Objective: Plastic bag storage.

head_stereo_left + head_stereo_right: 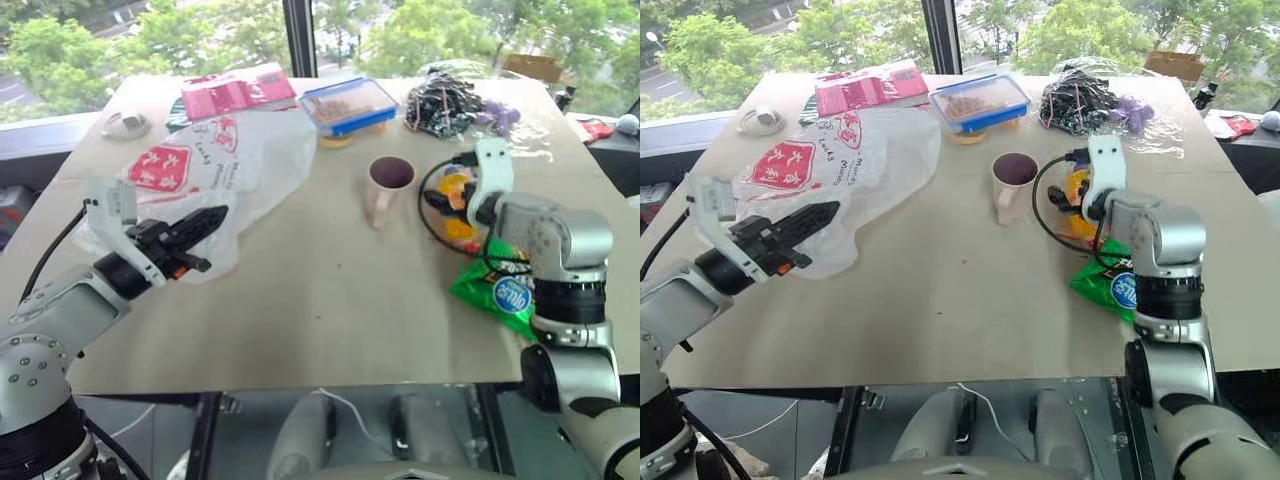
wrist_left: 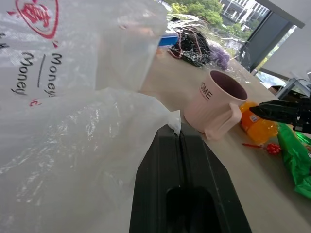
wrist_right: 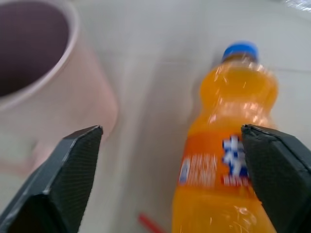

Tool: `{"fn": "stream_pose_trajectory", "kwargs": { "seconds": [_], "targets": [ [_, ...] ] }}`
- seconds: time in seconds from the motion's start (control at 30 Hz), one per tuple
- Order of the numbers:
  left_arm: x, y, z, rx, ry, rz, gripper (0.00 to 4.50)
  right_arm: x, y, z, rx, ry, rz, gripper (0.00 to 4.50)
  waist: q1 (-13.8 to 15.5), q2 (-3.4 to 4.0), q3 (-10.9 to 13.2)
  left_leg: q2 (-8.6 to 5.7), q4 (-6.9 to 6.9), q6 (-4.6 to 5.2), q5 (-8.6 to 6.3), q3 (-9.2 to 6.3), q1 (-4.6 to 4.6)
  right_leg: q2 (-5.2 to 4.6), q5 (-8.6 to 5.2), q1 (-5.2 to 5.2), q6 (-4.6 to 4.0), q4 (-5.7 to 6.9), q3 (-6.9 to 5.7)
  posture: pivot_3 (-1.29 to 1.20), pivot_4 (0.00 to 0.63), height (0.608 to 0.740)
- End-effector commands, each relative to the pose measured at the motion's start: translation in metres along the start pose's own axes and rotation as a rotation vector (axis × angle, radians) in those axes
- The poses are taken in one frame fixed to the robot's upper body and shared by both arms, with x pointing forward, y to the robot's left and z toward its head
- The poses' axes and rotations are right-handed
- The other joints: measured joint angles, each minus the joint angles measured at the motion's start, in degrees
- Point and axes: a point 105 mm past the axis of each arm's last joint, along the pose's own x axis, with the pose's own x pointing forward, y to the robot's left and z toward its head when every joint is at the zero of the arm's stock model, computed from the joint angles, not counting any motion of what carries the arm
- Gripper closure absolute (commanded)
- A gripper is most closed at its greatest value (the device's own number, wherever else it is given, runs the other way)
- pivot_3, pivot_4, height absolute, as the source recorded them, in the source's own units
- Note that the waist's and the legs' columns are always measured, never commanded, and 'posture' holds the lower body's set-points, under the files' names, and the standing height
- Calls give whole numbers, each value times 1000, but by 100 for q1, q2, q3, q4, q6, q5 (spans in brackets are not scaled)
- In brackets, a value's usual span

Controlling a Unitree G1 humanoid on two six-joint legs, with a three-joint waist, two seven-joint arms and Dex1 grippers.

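Thin translucent film is the material at risk. The plastic bag [image 1: 215,165] lies spread over the far-left part of the worktop [image 1: 320,300], red printed panels up, its near-left folds reaching toward the left edge. The left gripper [image 1: 205,222] has its two black fingers pressed together, and in the left wrist view a small tuft of the bag's film shows pinched at their tips [image 2: 174,127]. The hold appears to be on a single thin fold only.

The right gripper [image 3: 170,160] stands with fingers spread wide and holds nothing; it hovers over the orange bottle [image 3: 223,150], which lies on the right half of the worktop, just beside the pink cup [image 1: 387,187].

Hazards, as judged:
- The pinch is slight. Any pull may let the film slip out, or stretch and tear it.
- The bag is far bigger than the cup. If the cup is the intended receptacle, loose film pushed in will likely spring back out, and a sideways push may tip the cup.
- Dragging the bag could sweep the red packet [image 1: 238,93] or the blue-lidded box [image 1: 350,105], both touching or just beside its far edge.
- The right gripper is aligned with the bottle, not the bag; closing there would seize the wrong item. The green chips packet [image 1: 495,290] lies under that arm, near the right edge, and could be nudged off.
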Motion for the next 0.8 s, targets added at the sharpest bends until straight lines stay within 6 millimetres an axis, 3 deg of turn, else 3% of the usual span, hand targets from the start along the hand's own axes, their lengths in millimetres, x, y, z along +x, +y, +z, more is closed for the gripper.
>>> {"fn": "stream_pose_trajectory", "kwargs": {
  "seconds": [0.03,0.17,0.37,0.4,0.43,0.5,0.63,0.8],
  "targets": [
    [-2,-5,7,30,-29,-10,4500,7,-22,9,46,-3,-95,59,19,0,0,-3,0,0,0,-3,-6,-1,2,-2,4,-3,-1,0,150,740],
    [-6,-6,3,33,-26,0,4500,27,-34,-8,5,115,-134,59,-9,1,0,-4,-7,-1,0,2,-8,-4,3,-5,5,-9,2,0,150,740],
    [-6,-8,2,32,-27,9,4500,41,-42,-29,-57,203,-119,59,-99,-26,-18,6,-9,0,1,9,19,0,-7,12,-19,-8,9,0,150,740],
    [-6,-9,2,33,-28,9,4500,42,-43,-30,-60,207,-113,583,-108,-32,-23,7,-7,0,1,9,21,1,-5,15,-22,-8,8,0,150,740],
    [-5,-10,3,33,-29,9,4500,42,-43,-30,-66,214,-96,750,-122,-38,-27,8,-5,0,1,6,23,1,-5,19,-22,-8,6,0,150,740],
    [-4,-11,4,33,-29,10,4500,40,-42,-32,-94,228,-66,1641,-124,-46,-33,6,4,0,1,3,28,-2,-4,29,-22,-8,3,0,150,740],
    [-3,-12,4,31,-27,10,4500,33,-40,-29,-137,228,-30,1675,-102,-46,-32,4,7,0,0,-9,18,-4,-5,26,-23,-9,-7,0,150,740],
    [-2,-13,4,31,-21,1,4500,11,-38,-7,-106,149,35,1675,-21,-34,-24,2,-13,-2,0,-13,2,-6,-4,7,-22,-10,-9,0,150,740]
  ]
}}
